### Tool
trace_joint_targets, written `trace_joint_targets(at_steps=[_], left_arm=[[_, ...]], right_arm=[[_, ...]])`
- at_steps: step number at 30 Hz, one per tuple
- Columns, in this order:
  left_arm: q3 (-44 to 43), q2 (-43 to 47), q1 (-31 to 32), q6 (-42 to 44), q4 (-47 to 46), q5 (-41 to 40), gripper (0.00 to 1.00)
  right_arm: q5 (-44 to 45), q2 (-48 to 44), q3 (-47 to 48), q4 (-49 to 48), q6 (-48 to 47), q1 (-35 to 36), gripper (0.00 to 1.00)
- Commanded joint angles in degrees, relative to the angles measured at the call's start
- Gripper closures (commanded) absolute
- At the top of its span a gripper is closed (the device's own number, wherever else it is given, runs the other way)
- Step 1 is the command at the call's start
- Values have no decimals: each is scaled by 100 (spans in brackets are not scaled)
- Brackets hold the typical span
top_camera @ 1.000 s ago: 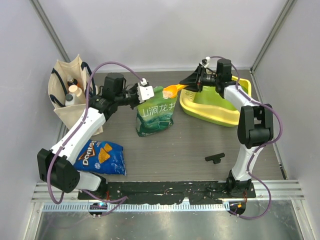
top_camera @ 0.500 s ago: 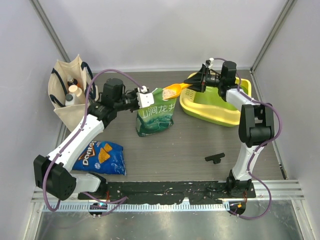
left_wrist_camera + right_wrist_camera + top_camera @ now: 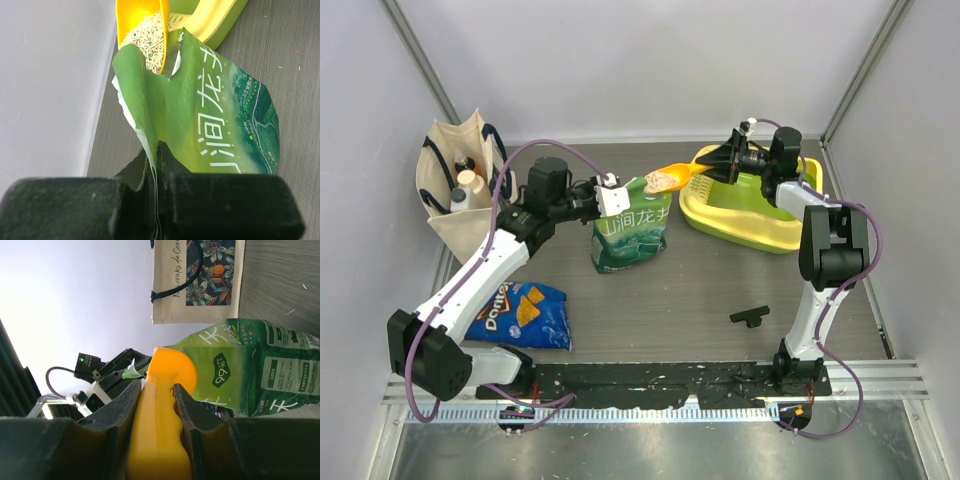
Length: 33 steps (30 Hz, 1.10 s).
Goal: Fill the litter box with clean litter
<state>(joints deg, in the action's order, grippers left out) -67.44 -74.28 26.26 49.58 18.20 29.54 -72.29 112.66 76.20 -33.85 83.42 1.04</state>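
The left pincer (image 3: 156, 159) is clenched on the torn top edge of the green litter pouch (image 3: 632, 232) at the centre of the top view, propping its mouth open for scooping. The right pincer (image 3: 157, 390) grasps the handle of the orange scoop (image 3: 672, 176), held roughly level, likely so its clean litter (image 3: 147, 40) stays in. The scoop's bowl is just beside the pouch mouth. The litter box (image 3: 738, 234) sits at the upper right of the bench (image 3: 700, 290).

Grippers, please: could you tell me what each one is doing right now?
Left gripper: closed on the green pouch, top edge.
Right gripper: closed on the orange scoop, by its handle.
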Motion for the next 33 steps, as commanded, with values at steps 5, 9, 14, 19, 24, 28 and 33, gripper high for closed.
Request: trace_joint_targets(at_steps=[5, 9, 14, 19, 24, 28, 33], left_arm=[[-191, 423, 37, 69, -1213, 8, 100], [-156, 397, 37, 8, -1248, -18, 100], [-199, 335, 37, -45, -1283, -36, 100], [-296, 256, 37, -54, -1283, -19, 100], [-261, 239, 46, -124, -1301, 218, 100], [-252, 221, 46, -115, -1301, 333, 100], [-121, 212, 46, -186, -1485, 360, 100]], right_arm=[[-4, -122, 254, -342, 166, -341, 99], [-22, -201, 237, -254, 131, -447, 99], [-4, -280, 149, -395, 210, -674, 99], [48, -218, 631, -18, -113, -1210, 99], [92, -210, 896, 640, -571, -1983, 99], [84, -253, 975, 976, -967, -2501, 99], [206, -385, 1133, 2554, -2586, -2986, 99]])
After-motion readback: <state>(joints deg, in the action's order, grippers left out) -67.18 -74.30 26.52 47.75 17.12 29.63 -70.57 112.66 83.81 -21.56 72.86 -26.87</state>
